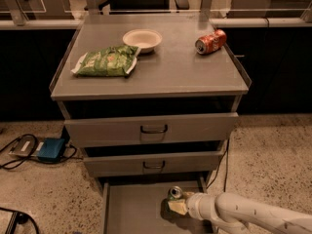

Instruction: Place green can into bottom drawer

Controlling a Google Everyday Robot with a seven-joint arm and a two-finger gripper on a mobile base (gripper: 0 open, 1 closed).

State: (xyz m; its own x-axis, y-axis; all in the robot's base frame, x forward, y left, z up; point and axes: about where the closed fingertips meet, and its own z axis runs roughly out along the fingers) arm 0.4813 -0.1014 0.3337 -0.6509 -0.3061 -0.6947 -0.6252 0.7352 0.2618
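The green can [174, 194] stands upright inside the pulled-out bottom drawer [131, 211], near its back right part, silver top showing. My gripper [178, 204] reaches in from the lower right on a white arm and is shut on the green can, pale fingers [179, 207] wrapped around its lower body. The can sits low, at or just above the drawer's flat grey floor. The two upper drawers with dark handles are partly pulled out above it.
On the cabinet top lie a green chip bag [106, 61], a white bowl [142, 38] and a red-orange soda can [210, 41] on its side. A blue box with cables [49, 148] sits on the speckled floor at left. My arm [253, 216] crosses the lower right.
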